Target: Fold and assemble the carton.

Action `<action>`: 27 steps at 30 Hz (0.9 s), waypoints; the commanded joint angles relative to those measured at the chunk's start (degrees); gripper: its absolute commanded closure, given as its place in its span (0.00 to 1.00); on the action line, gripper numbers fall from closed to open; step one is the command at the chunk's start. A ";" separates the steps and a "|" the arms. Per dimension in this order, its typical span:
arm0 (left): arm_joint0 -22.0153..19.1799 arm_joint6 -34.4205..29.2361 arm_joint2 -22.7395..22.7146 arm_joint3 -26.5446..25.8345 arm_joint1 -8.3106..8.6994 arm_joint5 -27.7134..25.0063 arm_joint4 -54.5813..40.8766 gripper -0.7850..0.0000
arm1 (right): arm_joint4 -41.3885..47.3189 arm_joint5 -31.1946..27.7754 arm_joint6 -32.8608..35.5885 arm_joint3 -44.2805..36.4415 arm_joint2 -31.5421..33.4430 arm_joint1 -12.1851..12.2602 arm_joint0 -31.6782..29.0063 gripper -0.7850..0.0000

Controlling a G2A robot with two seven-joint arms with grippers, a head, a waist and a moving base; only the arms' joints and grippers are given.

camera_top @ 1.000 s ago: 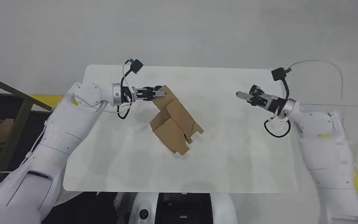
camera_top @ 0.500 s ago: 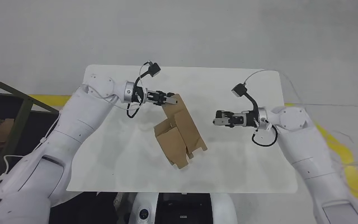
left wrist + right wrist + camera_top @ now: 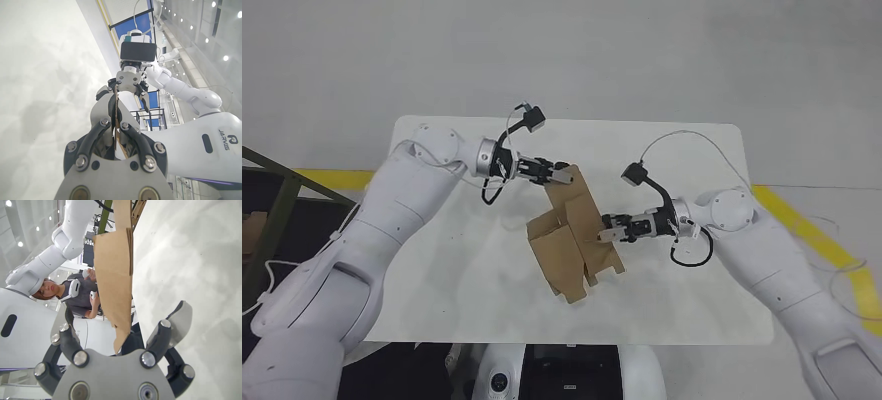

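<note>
Brown carton (image 3: 567, 240) hangs half-folded above the table (image 3: 442, 290). The left gripper (image 3: 562, 173) pinches its edge; the right gripper (image 3: 604, 234) gapes wide around a flap.

The table (image 3: 442, 290) is illuminated brightly and evenly from overhead. Round ceiling lamps (image 3: 226, 57) above the table are recorded as small, blown-out white spots in both wrist views. Soft-edged, pale grey patches are seen on the table surface. The carton (image 3: 572, 240) at the table's middle is lit uniformly. Straight lines beyond the table are slightly bowed in the wrist views.
</note>
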 commanded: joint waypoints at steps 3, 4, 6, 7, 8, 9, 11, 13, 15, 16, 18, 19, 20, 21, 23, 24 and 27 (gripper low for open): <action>-0.34 0.00 0.55 -0.38 -0.46 0.00 -0.88 1.00 | 1.09 -1.50 -1.50 0.71 -3.16 0.12 1.55 0.00; -0.37 -0.03 0.66 -0.39 -0.51 0.03 -0.97 1.00 | 1.44 -1.70 -1.70 0.90 -3.88 0.17 1.93 0.22; -0.39 0.01 0.88 -0.58 -0.57 -0.01 -0.94 1.00 | 2.05 -1.75 -1.75 1.24 -5.33 0.28 2.71 0.57; -0.36 0.04 0.93 -0.68 -0.58 -0.04 -1.07 1.00 | 2.25 -1.82 -1.81 1.42 -5.97 0.36 3.10 0.63; -0.34 0.06 0.97 -0.68 -0.57 -0.06 -1.11 1.00 | 2.46 -1.96 -1.96 1.56 -6.55 0.47 3.45 0.71; -0.33 0.07 1.02 -0.69 -0.55 -0.07 -1.08 1.00 | 2.79 -2.10 -2.09 1.71 -7.07 0.61 3.75 0.77; -0.31 0.05 1.12 -0.60 -0.51 -0.05 -1.01 1.00 | 3.48 -2.37 -2.37 1.82 -7.98 0.94 4.28 0.87; -0.33 0.10 1.20 -0.39 -0.49 -0.10 -1.05 1.00 | 4.18 -2.65 -2.65 1.82 -8.81 1.30 4.70 1.00; -0.36 0.06 1.31 -0.27 -0.49 -0.06 -1.21 1.00 | 4.82 -2.87 -2.87 1.65 -9.66 1.64 5.09 1.00; -0.39 0.05 1.36 -0.21 -0.49 -0.06 -1.24 1.00 | 4.93 -2.90 -2.90 1.52 -10.13 1.81 5.30 1.00; -0.39 0.10 1.56 -0.21 -0.51 -0.10 -1.19 1.00 | 4.51 -3.09 -3.09 1.28 -11.15 2.15 5.79 1.00; -0.39 0.14 1.65 -0.20 -0.51 -0.14 -1.17 1.00 | 4.26 -3.32 -3.32 1.11 -11.71 2.31 5.99 1.00; -0.39 0.18 1.72 -0.16 -0.51 -0.19 -1.16 1.00 | 4.43 -3.56 -3.55 0.94 -12.23 2.44 6.15 1.00; -0.39 0.26 1.75 -0.05 -0.50 -0.26 -1.19 0.92 | 4.67 -3.76 -3.75 0.80 -12.72 2.58 6.36 1.00; -0.36 0.35 1.69 0.14 -0.46 -0.35 -1.65 0.52 | 5.26 -4.08 -4.08 0.66 -13.65 2.86 6.77 1.00; -0.29 0.41 1.51 0.49 -0.42 -0.42 -2.24 0.00 | 5.73 -4.28 -4.28 0.60 -14.05 2.98 6.94 1.00; -0.34 0.17 0.45 0.98 -0.30 -0.18 -4.78 0.00 | 7.34 -4.70 -4.69 0.29 -15.03 3.39 7.52 1.00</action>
